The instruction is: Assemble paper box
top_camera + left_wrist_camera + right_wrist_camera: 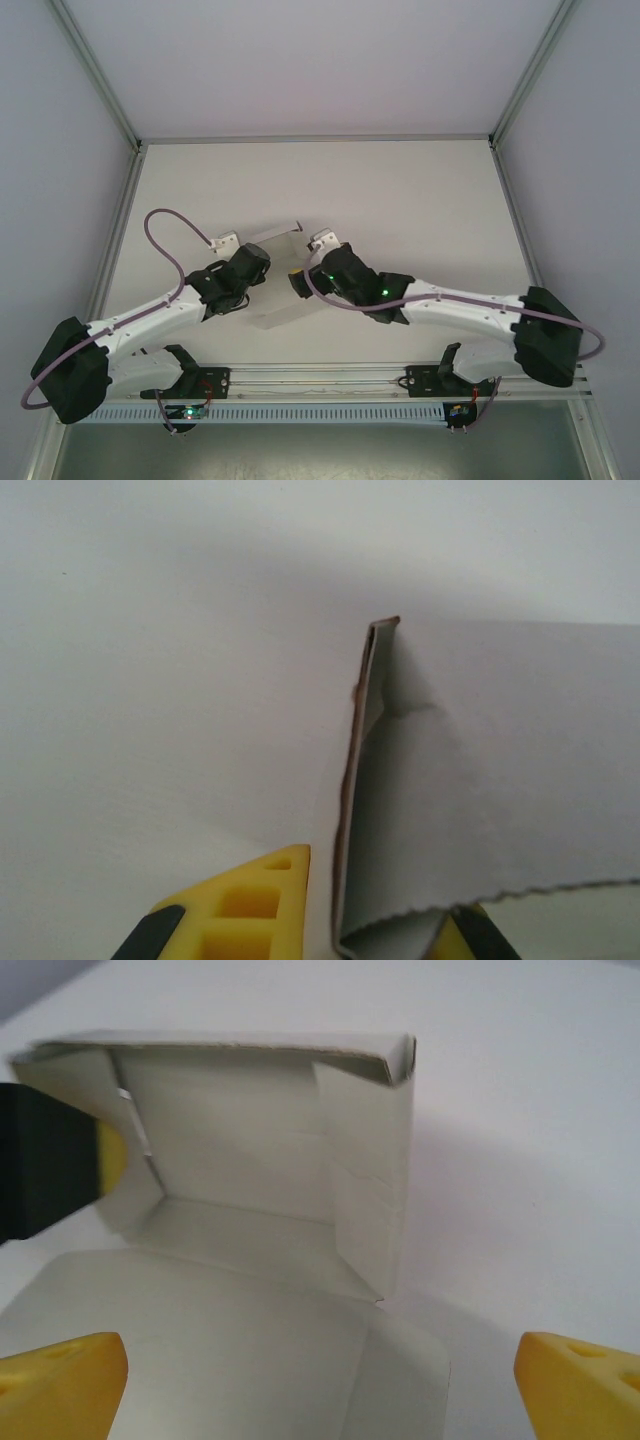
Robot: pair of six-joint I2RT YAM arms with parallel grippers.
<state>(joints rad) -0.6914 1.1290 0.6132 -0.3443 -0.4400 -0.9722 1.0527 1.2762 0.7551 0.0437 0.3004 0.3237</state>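
Observation:
The paper box [250, 1160] is white card, half formed, with back and side walls upright and a wide flap lying flat toward my right wrist camera. In the top view the paper box [272, 305] sits on the table between both arms. My left gripper [380, 890] is shut on one upright side wall [350, 780], seen edge-on between its yellow fingers. One left finger [105, 1155] shows at the box's left wall. My right gripper [320, 1390] stands open over the flat flap, holding nothing, and in the top view the right gripper [297, 282] is just right of the box.
The white table [400, 200] is bounded by pale walls on the left, right and far side. Both arm bases sit on a rail [320, 378] at the near edge. A purple cable [165, 225] loops above the left arm.

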